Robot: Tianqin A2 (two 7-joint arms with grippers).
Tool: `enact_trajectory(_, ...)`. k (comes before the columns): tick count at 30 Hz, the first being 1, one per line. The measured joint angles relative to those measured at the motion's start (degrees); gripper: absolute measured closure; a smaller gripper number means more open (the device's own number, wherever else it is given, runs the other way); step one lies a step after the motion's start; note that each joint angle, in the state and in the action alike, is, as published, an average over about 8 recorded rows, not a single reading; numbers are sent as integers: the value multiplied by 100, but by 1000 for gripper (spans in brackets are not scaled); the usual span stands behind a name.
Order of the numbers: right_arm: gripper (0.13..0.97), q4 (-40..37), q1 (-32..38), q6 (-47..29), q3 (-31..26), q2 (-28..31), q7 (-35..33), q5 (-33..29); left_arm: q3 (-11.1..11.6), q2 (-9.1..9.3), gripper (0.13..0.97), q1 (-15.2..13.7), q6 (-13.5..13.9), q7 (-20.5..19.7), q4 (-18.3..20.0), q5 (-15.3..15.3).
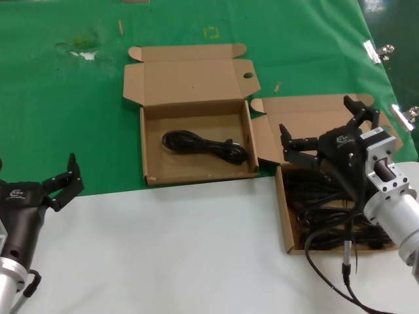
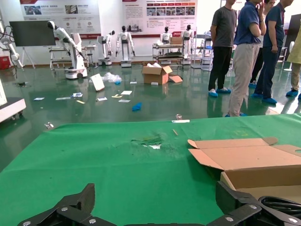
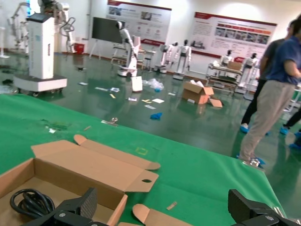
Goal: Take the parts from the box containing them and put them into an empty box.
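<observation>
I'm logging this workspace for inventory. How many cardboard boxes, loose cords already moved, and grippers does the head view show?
Cardboard boxes: 2 (left box, right box)
Cords in the left box: 1 (cord)
Grippers: 2 (left gripper, right gripper)
Total: 5

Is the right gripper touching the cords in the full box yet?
No. In the head view the right gripper is open above the full box, overlapping the cords, but it is still well above them.

Glossy green floor (image 2: 155, 101) strewn with litter — white walls with posters (image 3: 235, 29) — display robots (image 2: 70, 49) behind.
</observation>
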State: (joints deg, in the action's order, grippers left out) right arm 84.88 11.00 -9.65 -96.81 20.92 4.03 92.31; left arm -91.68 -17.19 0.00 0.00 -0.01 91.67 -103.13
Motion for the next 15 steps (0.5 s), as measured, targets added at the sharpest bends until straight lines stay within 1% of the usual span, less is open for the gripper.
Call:
enact_trajectory(2, 129, 45, -73, 64, 34, -25, -27, 72, 0, 0, 220, 0, 0, 0, 0, 0)
enact_trajectory(3, 129, 68, -110, 96, 51, -37, -40, 108, 0, 0, 220, 0, 0, 0, 0, 0)
enact_trajectory(11, 129, 246, -399, 349, 186, -135, -145, 392, 0, 0, 145, 0, 0, 1, 0, 0)
enact_trajectory(15, 129, 338, -547, 479, 255, -185, -199, 537, 0, 0, 145, 0, 0, 1, 0, 0)
